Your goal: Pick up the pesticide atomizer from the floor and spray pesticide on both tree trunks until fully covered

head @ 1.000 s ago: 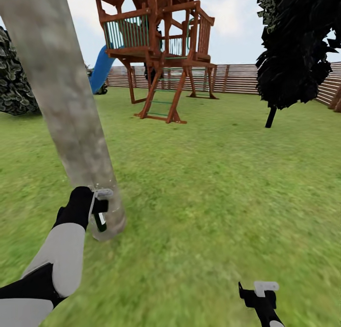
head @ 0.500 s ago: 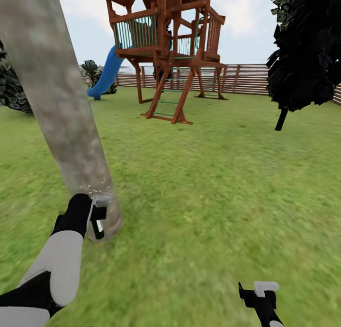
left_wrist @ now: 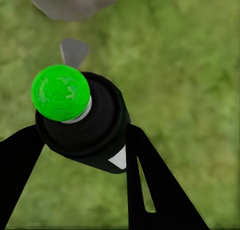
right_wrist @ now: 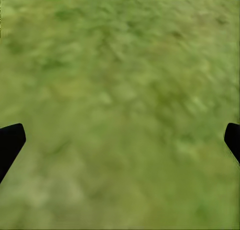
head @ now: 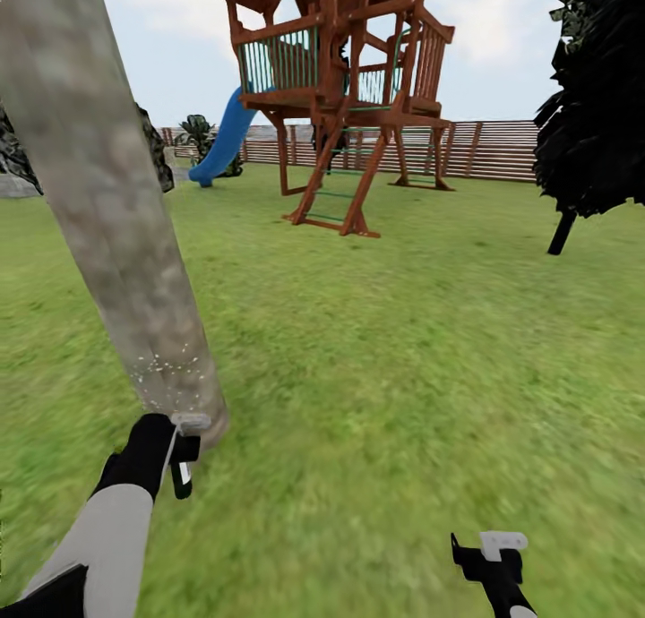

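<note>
The near tree trunk (head: 107, 206) rises grey-brown at the left of the head view, with fine white pesticide specks (head: 166, 364) low on its bark. Just in front of its flared base, my left gripper (head: 184, 448) is shut on the pesticide atomizer (head: 182, 476), a dark bottle with a white patch. In the left wrist view the atomizer (left_wrist: 85, 127) shows a bright green round cap between black fingers (left_wrist: 150, 180), and the trunk base (left_wrist: 70, 2) is close ahead. The second tree (head: 596, 98) stands far right. My right gripper (head: 497, 551) hangs open over the grass floor (right_wrist: 120, 110).
A wooden playhouse (head: 345, 98) with a blue slide (head: 224, 139) stands mid-lawn ahead. The brown slatted fence (head: 488, 148) closes the far side. A dark bush (head: 154, 148) peeks from behind the near trunk. Open lawn (head: 403, 349) spreads to the right.
The camera has turned, so the scene slid right. My left gripper with the atomizer has dropped back from the trunk base. More white specks show on the lower trunk.
</note>
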`<state>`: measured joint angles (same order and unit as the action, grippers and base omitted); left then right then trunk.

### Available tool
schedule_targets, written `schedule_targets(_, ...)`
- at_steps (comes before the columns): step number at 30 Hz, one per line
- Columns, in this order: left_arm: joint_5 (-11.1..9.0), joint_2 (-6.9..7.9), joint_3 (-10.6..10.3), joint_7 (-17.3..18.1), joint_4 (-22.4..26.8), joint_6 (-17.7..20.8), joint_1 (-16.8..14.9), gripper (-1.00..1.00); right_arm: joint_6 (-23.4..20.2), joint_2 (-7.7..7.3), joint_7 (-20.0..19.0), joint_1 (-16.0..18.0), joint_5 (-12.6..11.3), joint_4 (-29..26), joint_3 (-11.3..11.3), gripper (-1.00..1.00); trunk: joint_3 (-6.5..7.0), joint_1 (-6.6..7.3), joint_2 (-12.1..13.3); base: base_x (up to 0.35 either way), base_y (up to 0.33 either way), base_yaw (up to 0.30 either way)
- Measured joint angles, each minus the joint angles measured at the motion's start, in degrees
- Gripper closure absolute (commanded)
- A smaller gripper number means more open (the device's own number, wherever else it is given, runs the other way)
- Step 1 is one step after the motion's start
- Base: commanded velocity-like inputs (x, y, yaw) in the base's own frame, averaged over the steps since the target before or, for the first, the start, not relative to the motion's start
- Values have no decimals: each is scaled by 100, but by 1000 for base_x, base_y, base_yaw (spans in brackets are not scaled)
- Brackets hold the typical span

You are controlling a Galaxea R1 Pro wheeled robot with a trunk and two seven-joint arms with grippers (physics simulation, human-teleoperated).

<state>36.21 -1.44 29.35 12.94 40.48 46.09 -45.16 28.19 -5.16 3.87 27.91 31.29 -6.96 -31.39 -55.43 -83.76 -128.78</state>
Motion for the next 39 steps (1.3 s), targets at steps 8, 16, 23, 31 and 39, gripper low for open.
schedule_targets(8,-92,-47,54,-89,-16,-698,304,100,0,7,1,-3,0,8,-1,-100,1,1,0,209,-248,236)
schedule_targets(16,-108,-69,60,-90,-18,-705,303,100,1,-2,0,-42,0,8,-1,-100,1,1,0,264,-231,9)
schedule_targets(23,-536,-63,-3,-186,-17,-802,304,100,0,-2,1,-53,0,-1,-1,-100,1,1,0,251,-240,42)
schedule_targets(31,-592,-104,-19,-668,-94,-802,304,100,0,7,1,-52,0,0,0,-100,1,0,0,173,-280,266)
schedule_targets(39,-592,-118,-10,-673,-92,-799,304,100,-1,32,0,-53,0,1,-1,-100,0,-2,0,27,-62,278)
